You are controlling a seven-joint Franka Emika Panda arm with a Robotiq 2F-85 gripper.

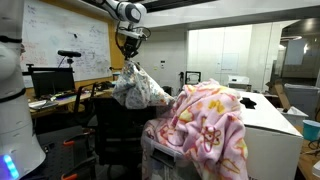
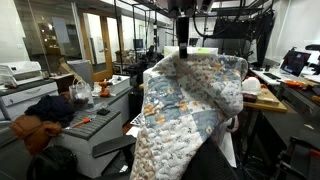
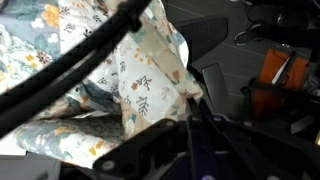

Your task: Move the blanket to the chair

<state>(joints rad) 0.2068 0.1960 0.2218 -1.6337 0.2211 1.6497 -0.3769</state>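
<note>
The blanket (image 1: pixel 140 88), quilted in grey-blue and cream floral squares, hangs bunched from my gripper (image 1: pixel 128 62) above the black office chair (image 1: pixel 112 128). In an exterior view the blanket (image 2: pixel 190 100) drapes wide and fills the middle, pinched at its top by the gripper (image 2: pixel 183 52); its lower part hangs in plain view to the picture's bottom edge. In the wrist view the fingers meet at the gripper (image 3: pixel 188 100), shut on a fold of the blanket (image 3: pixel 100 60), with dark chair parts beyond.
A pink fleece blanket with yellow flowers (image 1: pixel 205 125) lies over a clear plastic bin (image 1: pixel 270 130) beside the chair. A desk with a monitor (image 1: pixel 52 80) stands behind. A printer (image 2: pixel 20 72) and an orange cloth (image 2: pixel 35 130) sit to one side.
</note>
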